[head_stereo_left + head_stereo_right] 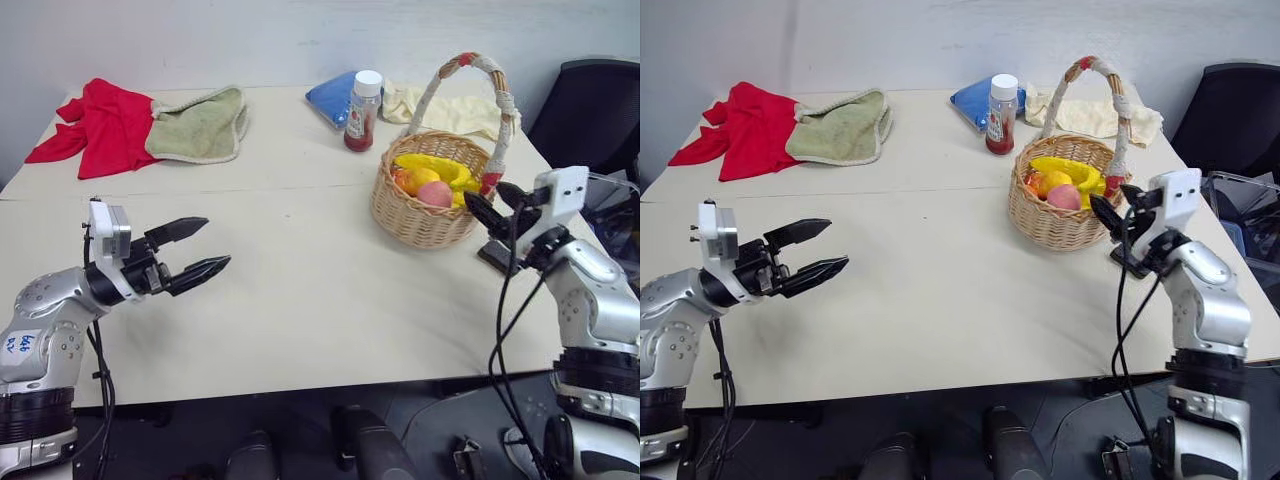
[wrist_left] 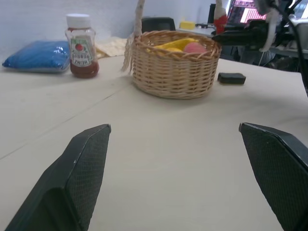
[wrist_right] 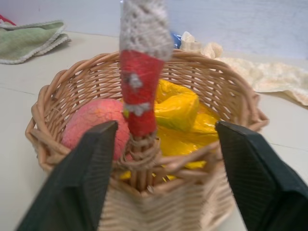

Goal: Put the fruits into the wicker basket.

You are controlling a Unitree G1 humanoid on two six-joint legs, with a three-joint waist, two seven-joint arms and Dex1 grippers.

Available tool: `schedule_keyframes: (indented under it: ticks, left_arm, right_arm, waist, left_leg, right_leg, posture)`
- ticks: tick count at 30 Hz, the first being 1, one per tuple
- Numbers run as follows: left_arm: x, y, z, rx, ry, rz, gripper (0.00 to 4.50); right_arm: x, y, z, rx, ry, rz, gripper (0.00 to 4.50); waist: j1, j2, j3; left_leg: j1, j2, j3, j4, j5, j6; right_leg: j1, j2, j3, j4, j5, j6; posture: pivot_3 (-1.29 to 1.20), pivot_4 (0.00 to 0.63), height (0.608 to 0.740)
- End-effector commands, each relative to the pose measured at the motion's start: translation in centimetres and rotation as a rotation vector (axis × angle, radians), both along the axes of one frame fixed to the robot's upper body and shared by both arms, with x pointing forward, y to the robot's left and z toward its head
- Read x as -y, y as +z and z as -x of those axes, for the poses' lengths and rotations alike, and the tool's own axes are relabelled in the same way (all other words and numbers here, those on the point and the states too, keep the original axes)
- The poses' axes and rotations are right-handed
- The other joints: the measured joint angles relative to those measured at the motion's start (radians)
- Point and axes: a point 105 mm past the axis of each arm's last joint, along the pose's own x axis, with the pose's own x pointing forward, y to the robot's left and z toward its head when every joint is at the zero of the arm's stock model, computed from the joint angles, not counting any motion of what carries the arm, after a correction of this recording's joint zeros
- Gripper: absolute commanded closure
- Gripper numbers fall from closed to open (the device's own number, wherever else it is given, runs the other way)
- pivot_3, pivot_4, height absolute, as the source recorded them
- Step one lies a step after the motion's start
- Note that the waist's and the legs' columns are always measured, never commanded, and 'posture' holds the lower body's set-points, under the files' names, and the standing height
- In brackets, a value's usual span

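The wicker basket (image 1: 420, 222) stands at the table's right side, its corded handle (image 1: 483, 68) arching over it. Inside lie the fruits: a yellow banana (image 1: 436, 166), a pink-red peach (image 1: 434, 193) and an orange fruit (image 1: 414, 180). My right gripper (image 1: 488, 203) is open just off the basket's right rim, its fingers (image 3: 91, 163) spread to either side of the handle's red-banded foot (image 3: 139, 91), holding nothing. My left gripper (image 1: 200, 250) is open and empty over the bare table at the left, pointing towards the basket (image 2: 174, 67).
A ketchup bottle (image 1: 362, 110), a blue bag (image 1: 330, 97) and a pale cloth (image 1: 452, 110) lie behind the basket. A red cloth (image 1: 100, 125) and a green towel (image 1: 205, 125) are at the far left. A small black block (image 1: 497, 258) lies under my right gripper. A black chair (image 1: 595, 110) stands beyond the table's right edge.
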Motion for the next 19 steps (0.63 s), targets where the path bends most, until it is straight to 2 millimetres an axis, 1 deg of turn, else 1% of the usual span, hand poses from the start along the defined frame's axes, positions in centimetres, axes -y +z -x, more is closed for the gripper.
schedule_keyframes:
  ticks: [1, 2, 4, 5, 7, 8, 10, 12, 16, 19]
  left_arm:
    - [-1.6, 0.2, 0.6, 0.028, 0.086, -0.059, 0.0]
    - [-2.0, -0.3, 0.9, 0.02, 0.101, -0.081, 0.0]
    - [-2.9, -1.6, 1.7, -0.003, 0.138, -0.145, 0.0]
    - [-3.4, -2.2, 2.1, -0.012, 0.152, -0.178, 0.0]
    - [-4.2, -3.4, 3.0, -0.031, 0.166, -0.24, 0.0]
    - [-4.6, -4.2, 3.5, -0.047, 0.174, -0.279, 0.0]
    - [-5.1, -5.5, 4.5, -0.082, 0.172, -0.325, 0.0]
    - [-5.5, -6.3, 4.7, -0.079, 0.206, -0.356, 0.0]
    - [-5.3, -7.0, 5.0, -0.033, 0.253, -0.381, 0.0]
    - [-5.2, -6.9, 4.9, -0.016, 0.278, -0.369, 0.0]
  right_arm:
    - [0.6, 3.2, 3.3, 0.161, 0.083, 0.15, 0.05]
    - [0.6, 2.6, 4.3, 0.154, 0.134, 0.225, 0.05]
    - [0.0, -0.1, 6.5, 0.069, 0.304, 0.409, 0.05]
    - [-0.4, -1.1, 7.3, 0.03, 0.376, 0.45, 0.05]
    - [-1.4, -2.0, 8.1, -0.006, 0.478, 0.433, 0.05]
    - [-2.4, -2.6, 8.3, -0.011, 0.537, 0.435, 0.05]
    - [-4.0, -4.5, 8.5, -0.035, 0.64, 0.472, 0.05]
    - [-5.3, -5.9, 8.1, -0.03, 0.697, 0.49, 0.05]
    - [-7.4, -7.7, 7.6, 0.01, 0.766, 0.508, 0.05]
    - [-8.6, -8.3, 6.9, 0.045, 0.766, 0.477, 0.05]
  waist:
    - [0.0, 0.0, 0.0]
    - [0.002, 0.0, 0.0]
    - [0.003, 0.0, 0.0]
    - [0.002, 0.0, 0.0]
    - [-0.004, -0.001, 0.0]
    - [-0.007, -0.002, 0.0]
    - [-0.01, -0.002, 0.0]
    - [-0.006, -0.003, 0.0]
    - [0.005, -0.003, 0.0]
    - [0.011, -0.004, 0.0]
  left_leg:
    - [0.0, 0.0, 0.0, 0.0, 0.0, 0.0]
    - [0.0, 0.0, 0.001, 0.0, 0.0, 0.0]
    - [0.001, 0.0, 0.001, 0.0, -0.001, 0.0]
    - [0.001, 0.0, 0.001, 0.0, -0.001, 0.0]
    - [0.002, 0.0, 0.002, 0.0, -0.002, 0.0]
    - [0.003, 0.0, 0.003, 0.0, -0.002, 0.0]
    - [0.004, 0.0, 0.004, 0.0, -0.002, 0.0]
    - [0.005, 0.0, 0.004, 0.0, -0.002, 0.0]
    - [0.005, 0.0, 0.003, 0.0, -0.002, 0.0]
    - [0.004, 0.0, 0.003, 0.001, -0.002, 0.0]
  right_leg:
    - [0.0, 0.0, 0.0, 0.0, 0.0, 0.0]
    - [0.0, 0.001, 0.001, 0.0, 0.0, 0.001]
    - [0.001, 0.001, 0.0, -0.001, 0.0, 0.001]
    - [0.001, 0.001, 0.0, -0.002, 0.0, 0.001]
    - [0.002, 0.002, 0.001, -0.002, -0.001, 0.001]
    - [0.002, 0.002, 0.002, -0.002, -0.001, 0.001]
    - [0.002, 0.002, 0.005, -0.002, -0.001, 0.001]
    - [0.002, 0.003, 0.005, -0.002, -0.001, 0.001]
    - [0.001, 0.002, 0.004, -0.002, -0.001, 0.0]
    - [0.001, 0.001, 0.004, -0.002, 0.0, 0.0]
  posture:
    - [0.0, 0.15, 0.74]
    - [0.0, 0.15, 0.74]
    - [0.0, 0.15, 0.74]
    - [0.0, 0.15, 0.74]
    - [0.0, 0.15, 0.74]
    - [0.0, 0.15, 0.74]
    - [0.0, 0.15, 0.74]
    - [0.0, 0.15, 0.74]
    - [0.0, 0.15, 0.74]
    - [0.0, 0.15, 0.74]
